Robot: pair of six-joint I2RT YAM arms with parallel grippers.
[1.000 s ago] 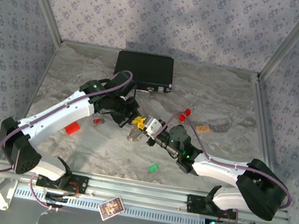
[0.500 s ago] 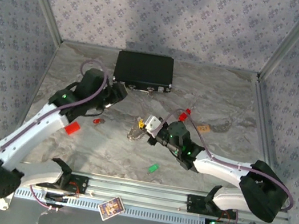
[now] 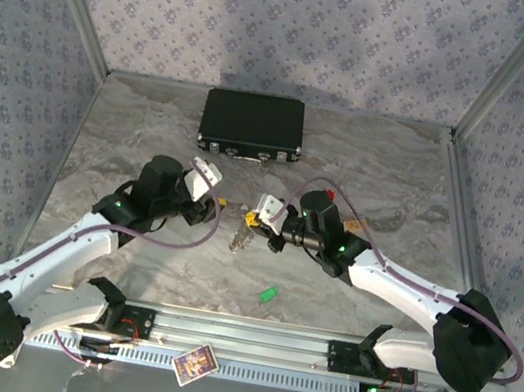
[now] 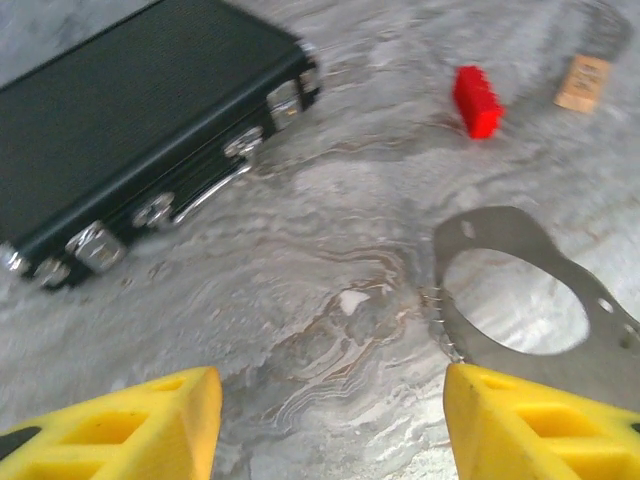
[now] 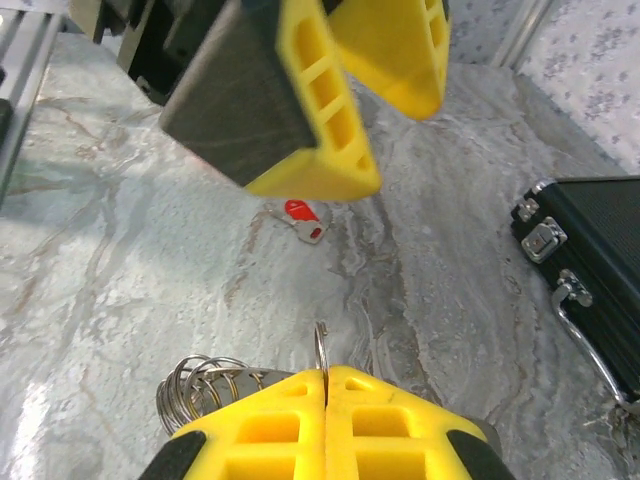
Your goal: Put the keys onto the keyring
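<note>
Right gripper (image 5: 325,385) is clenched on the thin silvery wire keyring (image 5: 320,352), over the middle of the marble table (image 3: 377,176). Left gripper (image 4: 330,390) is spread and empty.

My worry: the pinch is on the rim only, so the ring could twist or slip under a key's push.

The ring stands on edge, upright, aimed at the left fingers.

left tool (image 3: 217,204) just left of right tool (image 3: 253,221) | keyring (image 3: 237,240) dangling at right tool | green block (image 3: 268,295) well apart, near side | black case (image 3: 251,125) at tabletop (image 3: 387,178) rear
</note>
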